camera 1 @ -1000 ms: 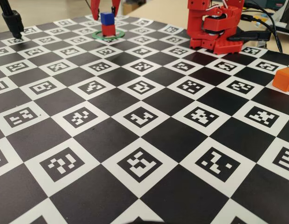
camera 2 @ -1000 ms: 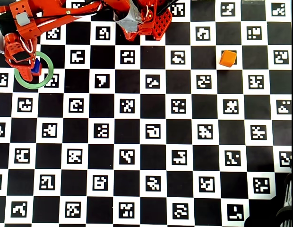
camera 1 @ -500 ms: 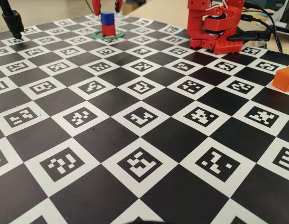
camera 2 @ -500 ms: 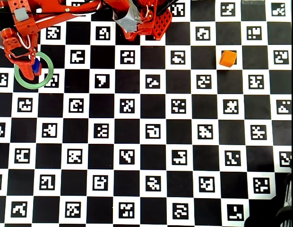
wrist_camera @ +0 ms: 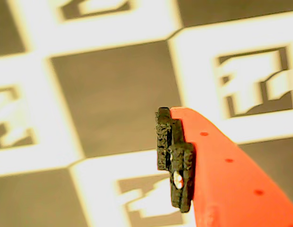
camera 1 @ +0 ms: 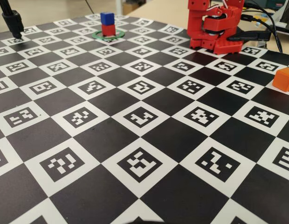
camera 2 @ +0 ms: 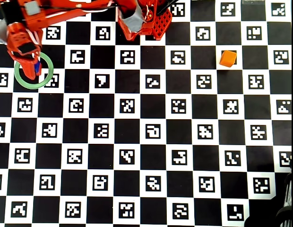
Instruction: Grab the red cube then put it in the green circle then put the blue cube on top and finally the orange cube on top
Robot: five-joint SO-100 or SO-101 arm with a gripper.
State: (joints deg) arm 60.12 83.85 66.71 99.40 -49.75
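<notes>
Blue cube (camera 1: pixel 106 18) tops red cube (camera 1: pixel 108 30) — stacked.

Open table (camera 2: pixel 151 156) lies around the orange cube (camera 2: pixel 228 58); only the arm base (camera 2: pixel 146 21) stands toward the 2-cube stack (camera 1: pixel 107 24).

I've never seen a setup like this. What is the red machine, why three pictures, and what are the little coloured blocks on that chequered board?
The red machine is a small robot arm; its base is clamped at the edge of the chequered board. One picture looks across the board, one straight down, and one comes from a camera on the arm's wrist, showing a single finger of its gripper with nothing on it. In the side picture a blue cube sits on a red cube inside a green circle. An orange cube waits alone on the right.
</notes>
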